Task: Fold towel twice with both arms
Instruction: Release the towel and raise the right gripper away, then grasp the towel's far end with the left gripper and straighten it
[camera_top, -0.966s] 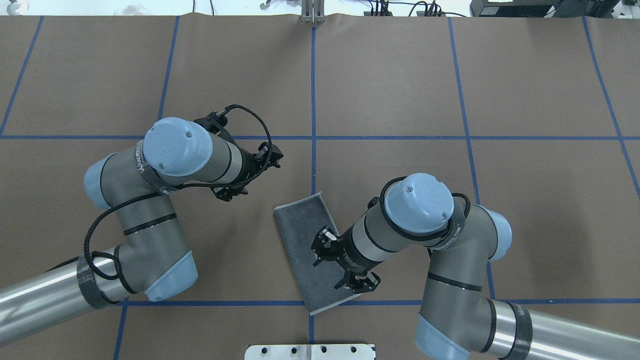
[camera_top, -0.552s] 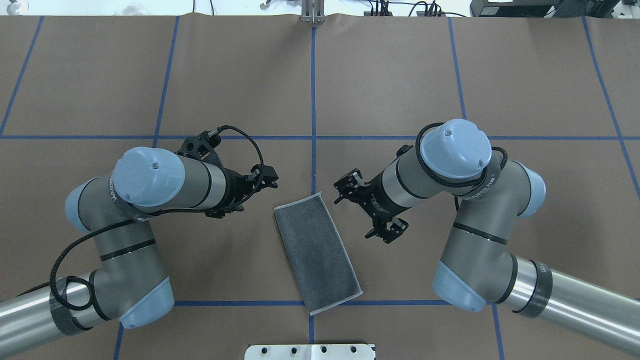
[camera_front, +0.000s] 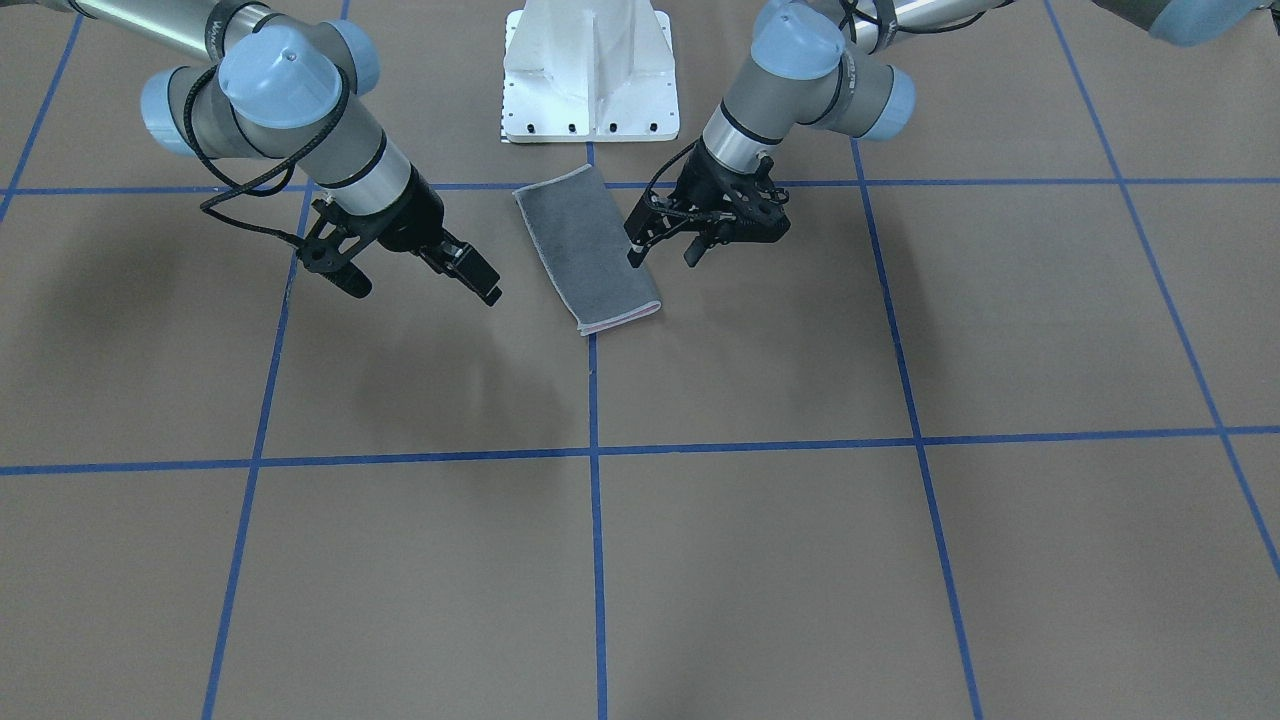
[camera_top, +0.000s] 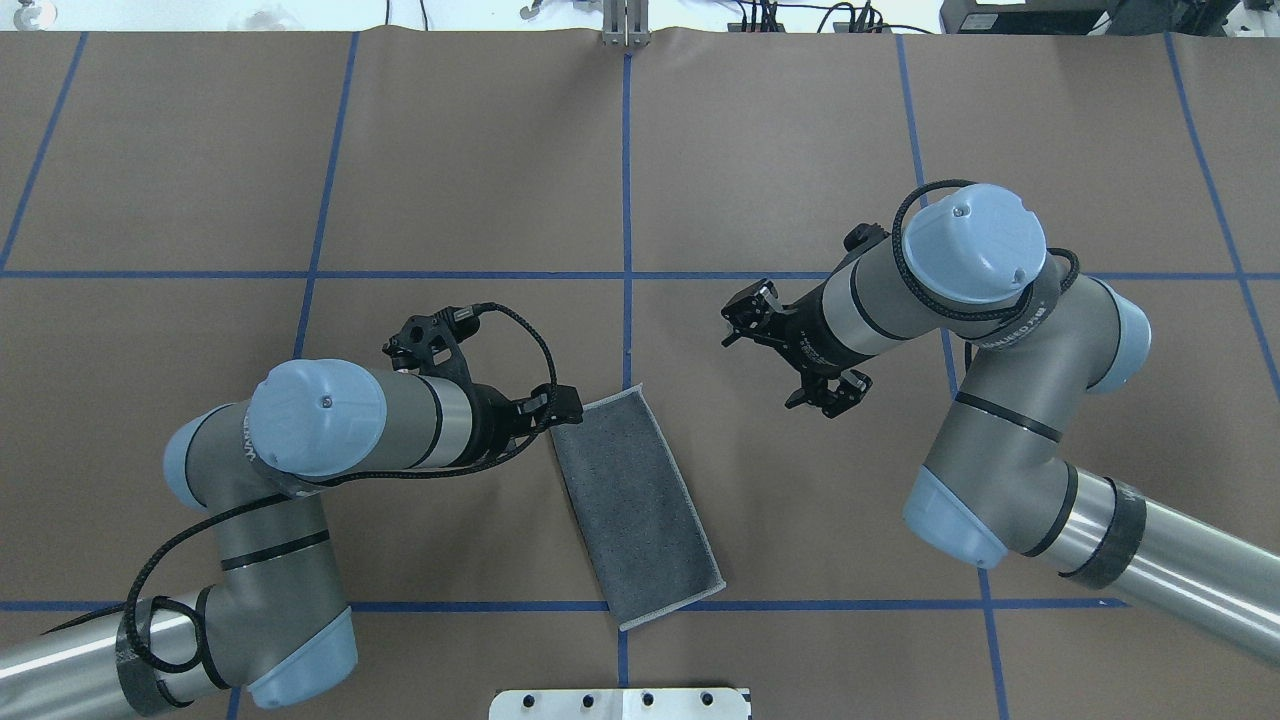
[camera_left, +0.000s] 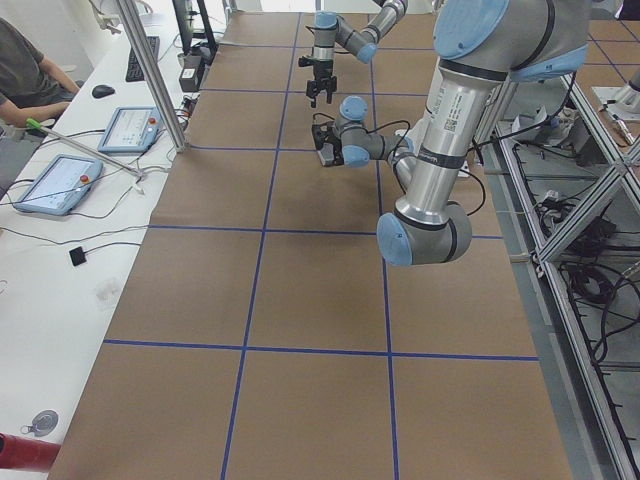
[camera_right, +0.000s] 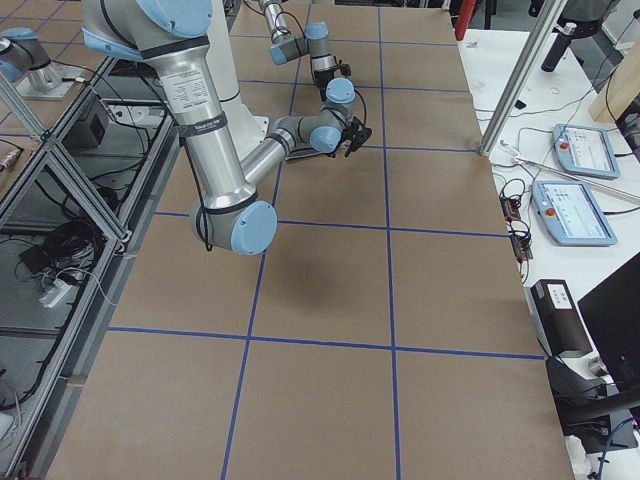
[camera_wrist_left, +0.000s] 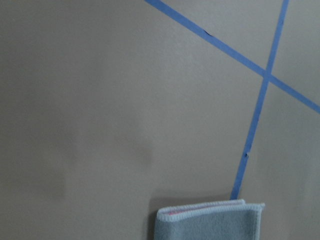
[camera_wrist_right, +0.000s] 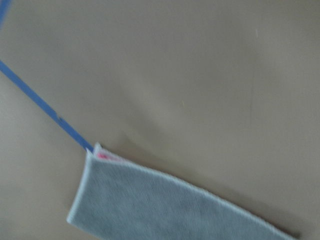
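Observation:
The towel lies flat on the brown table, folded to a narrow strip, grey face up, with a pale hem. It also shows in the front view. A pink edge shows between its layers in the left wrist view and the right wrist view. My left gripper is open and empty, low beside the strip's far left corner; in the front view one fingertip is close to the towel's edge. My right gripper is open and empty, off to the towel's right; it also shows in the front view.
The white bolted pedestal stands at the table's near edge, just behind the towel. Blue tape lines divide the brown table into squares. Tablets and a seated person are on a side bench past the table's far edge.
My right gripper has lifted off the towel and swung away to the far right, open. My left arm has moved in toward the towel's far left corner. The towel has not moved.

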